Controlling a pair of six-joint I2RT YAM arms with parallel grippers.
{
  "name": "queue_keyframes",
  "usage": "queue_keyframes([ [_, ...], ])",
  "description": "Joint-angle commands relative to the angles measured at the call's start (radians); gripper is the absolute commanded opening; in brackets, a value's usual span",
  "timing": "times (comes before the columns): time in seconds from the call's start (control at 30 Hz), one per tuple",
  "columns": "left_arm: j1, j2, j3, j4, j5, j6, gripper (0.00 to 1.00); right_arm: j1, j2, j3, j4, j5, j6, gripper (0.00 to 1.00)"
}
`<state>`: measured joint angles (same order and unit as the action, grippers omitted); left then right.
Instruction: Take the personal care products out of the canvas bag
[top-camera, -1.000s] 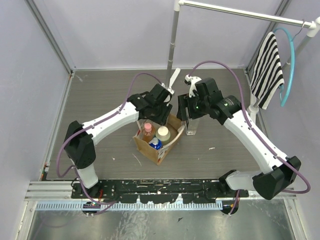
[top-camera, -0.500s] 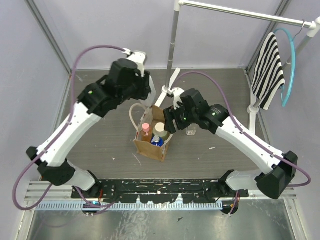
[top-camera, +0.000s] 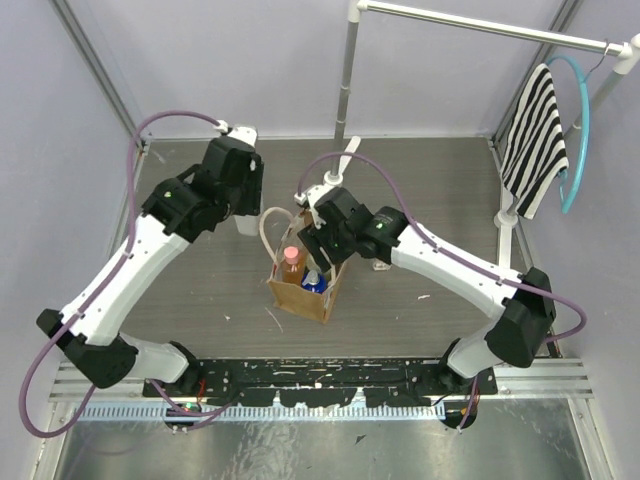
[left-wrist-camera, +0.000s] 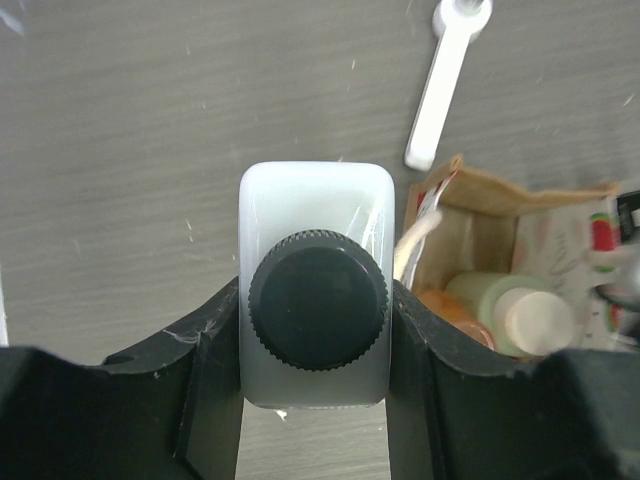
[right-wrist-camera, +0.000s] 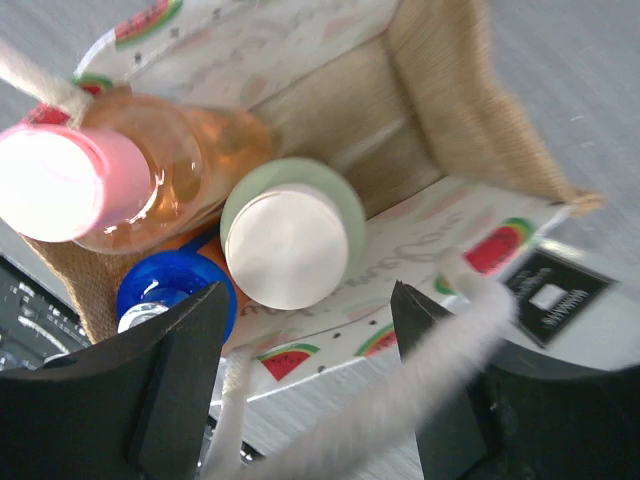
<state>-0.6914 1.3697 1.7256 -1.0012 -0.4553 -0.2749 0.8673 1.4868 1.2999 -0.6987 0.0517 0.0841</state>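
White squarish black-capped bottle (left-wrist-camera: 315, 205) sits clamped in the left gripper (left-wrist-camera: 318, 330). Tan canvas bag (right-wrist-camera: 470, 100) holds peach pink-capped bottle (right-wrist-camera: 50, 180), cream beige-capped bottle (right-wrist-camera: 290, 245) and blue-capped bottle (right-wrist-camera: 170, 285); right gripper (right-wrist-camera: 305, 310) gapes over them.

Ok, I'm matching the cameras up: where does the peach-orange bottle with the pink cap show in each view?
Top external: peach-orange bottle near centre, left side of the bag's opening.
Left wrist: only an orange sliver at right, inside the bag.
Right wrist: upper left, pink cap towards the camera.
Shared landmark: the canvas bag.
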Motion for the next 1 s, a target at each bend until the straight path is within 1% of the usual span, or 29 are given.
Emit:
queue_keyframes([
  [0.0, 0.034, -0.056, -0.160, 0.170, 0.056, -0.056, 0.00, 0.044, -0.070, 0.198, -0.111, 0.250, -0.024, 0.72],
  [0.07, 0.037, -0.067, -0.224, 0.223, 0.063, -0.070, 0.00, 0.074, -0.086, 0.283, -0.161, 0.301, -0.032, 0.72],
  [0.13, 0.038, -0.076, -0.281, 0.258, 0.063, -0.080, 0.00, 0.094, -0.102, 0.317, -0.166, 0.301, -0.049, 0.72],
  [0.23, 0.038, -0.085, -0.355, 0.309, 0.072, -0.101, 0.00, 0.105, -0.103, 0.310, -0.115, 0.257, -0.079, 0.72],
  [0.33, 0.038, -0.089, -0.418, 0.350, 0.087, -0.121, 0.00, 0.105, -0.051, 0.285, -0.085, 0.216, -0.098, 0.72],
  [0.37, 0.038, -0.091, -0.442, 0.370, 0.096, -0.125, 0.02, 0.105, -0.033, 0.275, -0.075, 0.202, -0.102, 0.72],
  [0.43, 0.038, -0.092, -0.497, 0.417, 0.104, -0.135, 0.07, 0.104, -0.001, 0.254, -0.057, 0.183, -0.103, 0.73],
  [0.5, 0.038, -0.130, -0.552, 0.455, 0.109, -0.148, 0.11, 0.104, 0.029, 0.235, -0.046, 0.177, -0.103, 0.73],
  [0.53, 0.038, -0.140, -0.574, 0.476, 0.109, -0.152, 0.14, 0.104, 0.037, 0.217, -0.032, 0.177, -0.101, 0.73],
  [0.57, 0.039, -0.147, -0.590, 0.488, 0.110, -0.156, 0.18, 0.102, 0.045, 0.198, -0.019, 0.144, -0.097, 0.73],
  [0.6, 0.038, -0.150, -0.601, 0.494, 0.111, -0.159, 0.20, 0.100, 0.051, 0.179, -0.003, 0.138, -0.091, 0.73],
  [0.67, 0.039, -0.150, -0.610, 0.496, 0.118, -0.158, 0.25, 0.095, 0.070, 0.146, 0.018, 0.135, -0.080, 0.73],
  [0.83, 0.038, -0.121, -0.604, 0.464, 0.128, -0.153, 0.47, 0.089, 0.100, 0.092, 0.044, 0.140, -0.062, 0.72],
  [0.9, 0.038, -0.118, -0.604, 0.462, 0.136, -0.153, 0.51, 0.081, 0.099, 0.071, 0.059, 0.131, -0.056, 0.73],
  [0.97, 0.039, -0.121, -0.603, 0.459, 0.137, -0.155, 0.59, 0.071, 0.104, 0.061, 0.064, 0.121, -0.054, 0.72],
])
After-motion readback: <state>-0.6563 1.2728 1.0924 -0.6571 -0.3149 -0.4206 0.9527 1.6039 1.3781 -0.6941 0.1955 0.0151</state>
